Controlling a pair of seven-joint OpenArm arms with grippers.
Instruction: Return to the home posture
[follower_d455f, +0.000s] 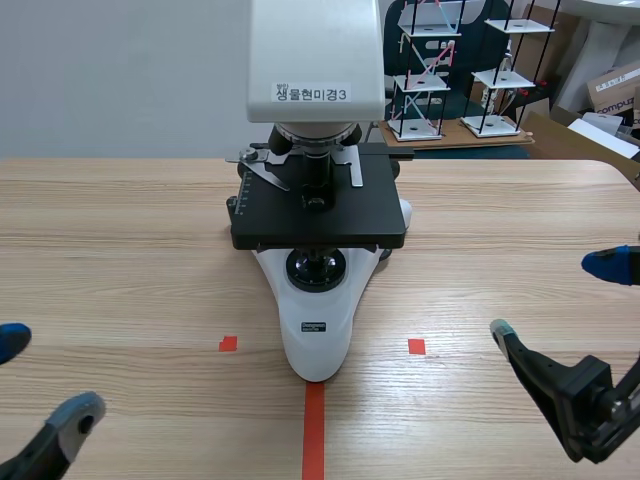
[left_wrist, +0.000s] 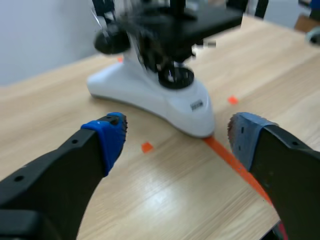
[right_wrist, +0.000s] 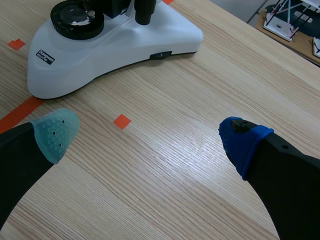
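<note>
Presently left gripper (follower_d455f: 45, 378) near-left and right gripper (follower_d455f: 553, 296) near-right both gape empty, flanking the microscope (follower_d455f: 318, 200) mid-table: likely heavy, rigid, delicate glass, best gripped by its base (follower_d455f: 316, 345), though homing needs no hold.

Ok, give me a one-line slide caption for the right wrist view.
Right gripper open and empty over the wooden table, white microscope base just ahead of it.

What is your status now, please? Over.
Left gripper open, empty. Right gripper open, empty. Microscope stands mid-table, apart from both. No obstacle seen.
</note>
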